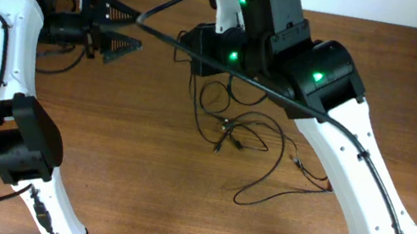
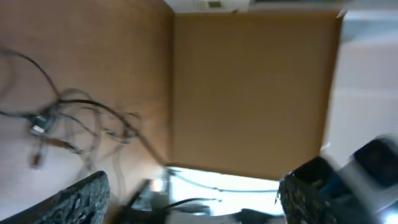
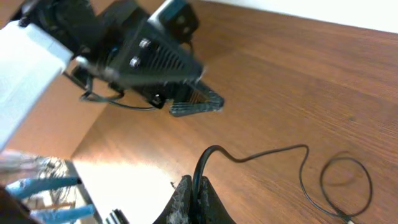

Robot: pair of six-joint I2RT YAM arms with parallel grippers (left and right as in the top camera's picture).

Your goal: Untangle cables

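The overhead camera hangs above the desk (image 1: 138,173) and looks straight down, far enough off to take in both arms; the left wrist camera, tilted and blurred, looks out between the spread left fingers (image 2: 78,199) across the desk to the tangled cables (image 2: 68,118) at its left; the right wrist camera sits close behind the right fingers (image 3: 189,199), shut on a cable (image 3: 273,152), facing the left fingers; the overhead view shares both the tangle and those fingers.

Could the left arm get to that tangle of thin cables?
Probably yes: the left gripper is open, and bare table lies between it and the cables. The right arm hangs close beside them.
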